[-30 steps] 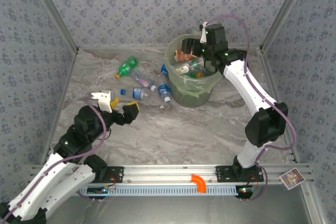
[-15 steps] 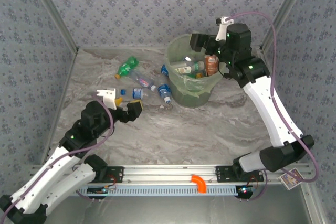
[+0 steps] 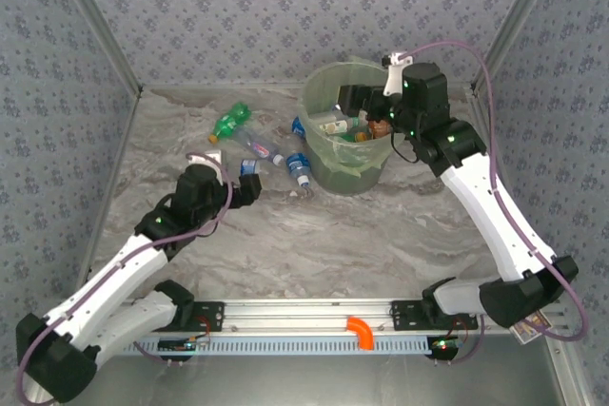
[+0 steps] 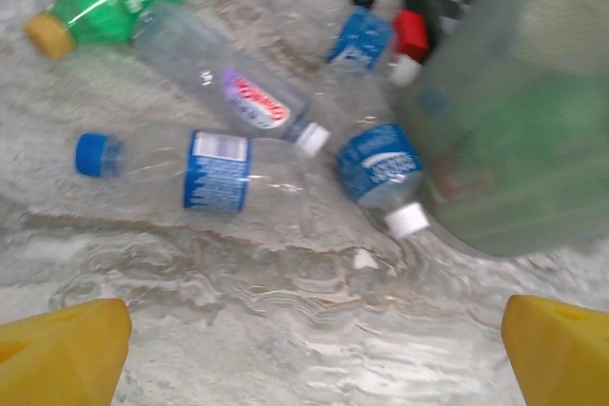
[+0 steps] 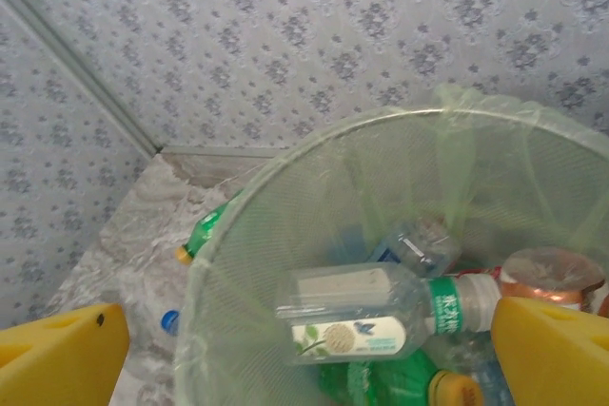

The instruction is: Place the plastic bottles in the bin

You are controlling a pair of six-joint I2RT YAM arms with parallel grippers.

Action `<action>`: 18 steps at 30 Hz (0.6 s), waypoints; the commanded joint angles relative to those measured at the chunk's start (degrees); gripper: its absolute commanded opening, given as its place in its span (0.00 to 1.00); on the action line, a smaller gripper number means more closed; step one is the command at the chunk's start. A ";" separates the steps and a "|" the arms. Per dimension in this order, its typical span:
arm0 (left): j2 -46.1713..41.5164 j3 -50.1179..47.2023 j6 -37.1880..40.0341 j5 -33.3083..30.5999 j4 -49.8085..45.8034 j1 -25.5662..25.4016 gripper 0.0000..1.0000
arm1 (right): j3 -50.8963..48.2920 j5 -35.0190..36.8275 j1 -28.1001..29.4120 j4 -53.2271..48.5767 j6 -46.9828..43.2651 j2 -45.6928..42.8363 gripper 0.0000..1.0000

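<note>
Five plastic bottles (image 4: pixel 217 170) lie outside the bin (image 4: pixel 514 121); left end effector (image 4: pixel 314 354) and right end effector (image 5: pixel 309 354) gape empty.

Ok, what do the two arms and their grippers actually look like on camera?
Both the left arm and right arm have white shells with black joints, and a thin purple cable loops along each. The left gripper and right gripper have black bodies and yellow fingers; a small white bracket sits on the right wrist.
</note>
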 commanded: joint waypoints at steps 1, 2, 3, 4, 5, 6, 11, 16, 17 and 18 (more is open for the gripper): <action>4.11 1.77 -5.92 1.53 1.18 6.33 0.96 | -1.60 0.14 2.66 0.09 -0.42 -4.22 1.00; 5.89 1.73 -8.02 2.61 1.45 8.53 0.94 | -2.27 1.05 3.78 0.01 -0.72 -5.18 1.00; 7.68 1.95 -10.68 3.57 1.55 10.39 0.93 | -3.05 2.09 5.00 0.06 -1.26 -6.28 1.00; 9.24 2.20 -12.78 4.68 2.32 11.95 0.92 | -3.79 3.20 6.05 0.29 -1.77 -7.37 1.00; 10.53 2.48 -14.93 5.06 3.13 12.51 0.92 | -4.58 4.39 7.01 0.44 -2.10 -8.30 1.00; 11.89 2.87 -16.74 4.98 4.13 12.59 0.91 | -5.55 5.30 7.92 0.79 -2.37 -9.40 1.00; 19.58 5.78 -25.75 3.67 6.34 12.16 0.91 | -9.13 7.00 9.74 1.07 -2.69 -13.39 1.00; 26.75 8.83 -32.79 1.92 6.37 11.01 0.85 | -12.34 8.12 9.95 1.54 -2.77 -17.08 1.00; 27.68 8.95 -34.01 1.72 7.43 10.73 0.82 | -12.86 8.49 9.91 1.47 -2.82 -17.56 1.00; 28.98 9.03 -35.15 1.27 8.57 10.27 0.80 | -13.31 8.78 9.88 1.33 -3.02 -18.18 1.00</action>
